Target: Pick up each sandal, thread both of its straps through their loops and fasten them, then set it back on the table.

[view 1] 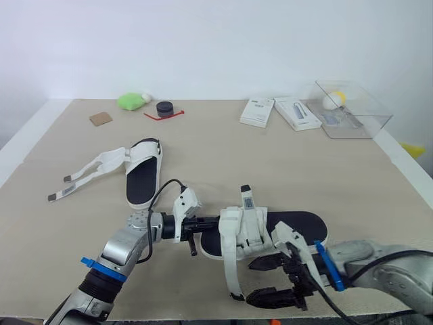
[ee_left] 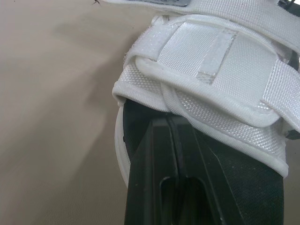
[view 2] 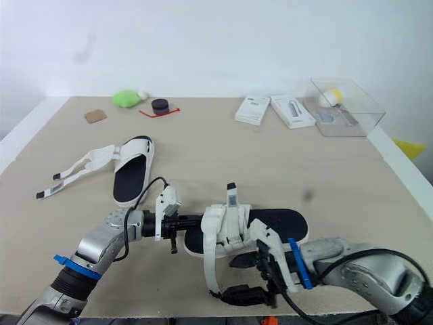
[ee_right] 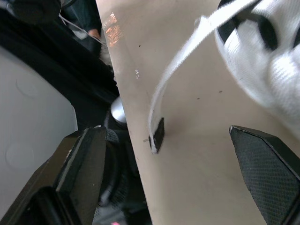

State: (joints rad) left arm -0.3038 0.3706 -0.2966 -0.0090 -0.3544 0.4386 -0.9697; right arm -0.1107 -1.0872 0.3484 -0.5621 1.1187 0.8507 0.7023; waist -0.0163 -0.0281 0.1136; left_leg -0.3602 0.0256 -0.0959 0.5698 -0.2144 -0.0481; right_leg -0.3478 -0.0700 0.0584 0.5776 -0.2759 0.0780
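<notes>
The near sandal (view 1: 298, 227) lies on the table (view 1: 270, 162) close to its front edge, between the two grippers. It has a black footbed, a white sole rim and wide white woven straps bunched over one end. One narrow strap (view 1: 228, 271) hangs loose from that bunch toward the table edge and ends in a small dark tip. The left gripper (view 1: 203, 223) reaches in level at the strapped end; in the left wrist view its fingers (ee_left: 154, 154) are pressed together, lying over the black footbed just under the straps. The right gripper (view 1: 270, 279) sits at the front edge with its fingers spread wide, and the loose strap's tip lies between them, touching neither. The far sandal (view 1: 143, 176) rests well apart on the left, its two straps undone and splayed outward across the table.
</notes>
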